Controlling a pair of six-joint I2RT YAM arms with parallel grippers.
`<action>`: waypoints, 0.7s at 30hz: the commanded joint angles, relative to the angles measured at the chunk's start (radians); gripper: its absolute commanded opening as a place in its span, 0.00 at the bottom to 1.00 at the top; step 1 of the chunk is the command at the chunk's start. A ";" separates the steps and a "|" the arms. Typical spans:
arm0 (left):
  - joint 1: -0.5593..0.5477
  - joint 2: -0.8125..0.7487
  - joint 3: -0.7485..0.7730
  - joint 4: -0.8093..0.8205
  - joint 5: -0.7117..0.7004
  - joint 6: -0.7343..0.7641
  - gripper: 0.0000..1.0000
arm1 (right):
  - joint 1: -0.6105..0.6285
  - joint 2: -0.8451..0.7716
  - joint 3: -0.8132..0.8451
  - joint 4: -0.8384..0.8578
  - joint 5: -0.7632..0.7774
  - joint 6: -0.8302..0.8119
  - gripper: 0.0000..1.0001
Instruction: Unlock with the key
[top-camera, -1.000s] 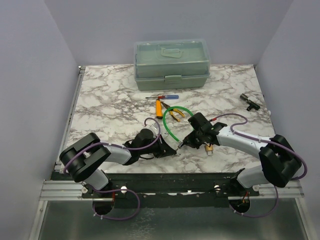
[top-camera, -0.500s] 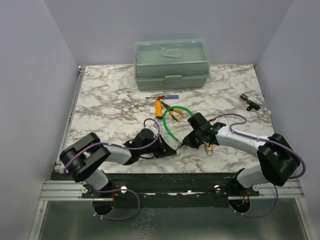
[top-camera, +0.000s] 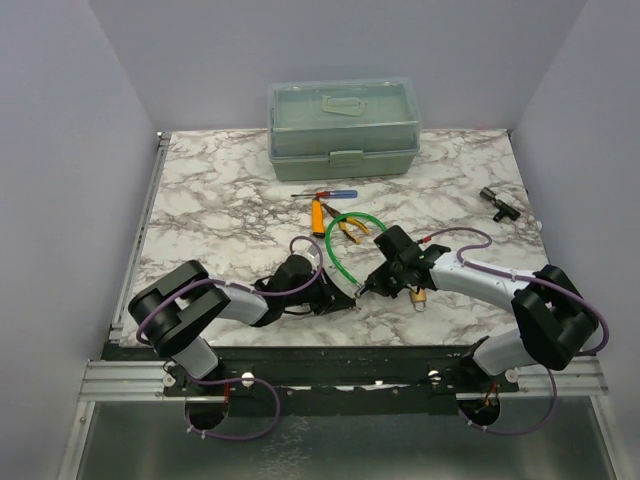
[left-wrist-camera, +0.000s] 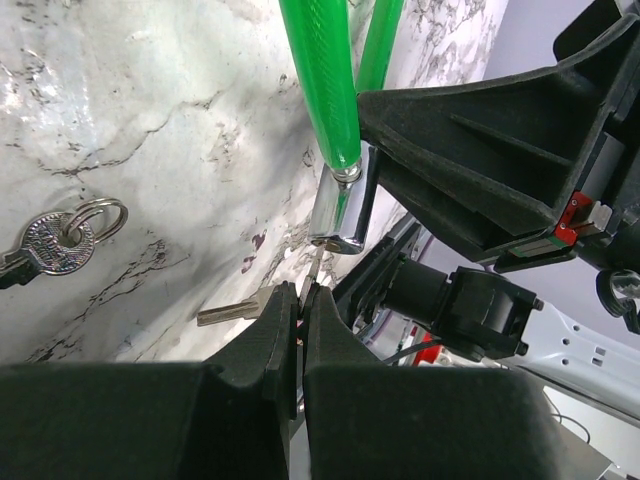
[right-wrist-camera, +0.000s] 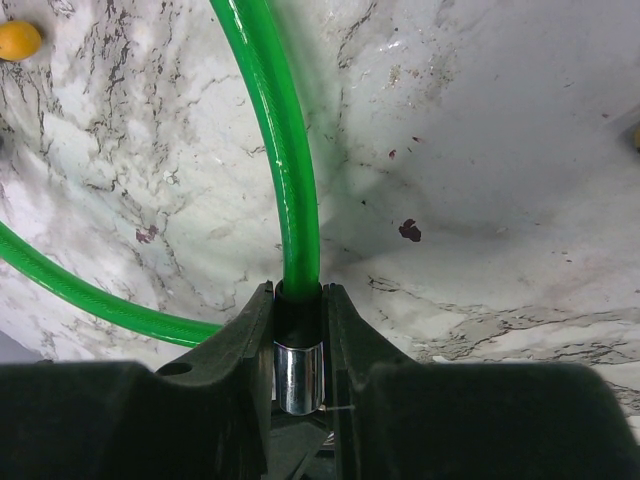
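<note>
Silver key (left-wrist-camera: 230, 312) half-hidden in end effector (left-wrist-camera: 302, 297)

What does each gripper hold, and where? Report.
Left gripper: the key, pinched at one end, the rest sticking out. Right gripper: the green cable lock, at its chrome end.

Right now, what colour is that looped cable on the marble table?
Bright green cable, ending in a shiny silver cap; the right wrist view shows it best.
</note>
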 joint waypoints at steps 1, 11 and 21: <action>0.002 0.011 0.042 0.041 0.008 -0.015 0.00 | 0.009 0.010 -0.003 0.004 -0.024 0.003 0.00; 0.000 0.020 0.061 0.041 0.005 0.020 0.00 | 0.009 0.010 -0.010 0.012 -0.038 0.001 0.00; 0.001 0.037 0.097 0.042 0.001 0.047 0.00 | 0.018 0.005 -0.001 0.011 -0.049 -0.002 0.00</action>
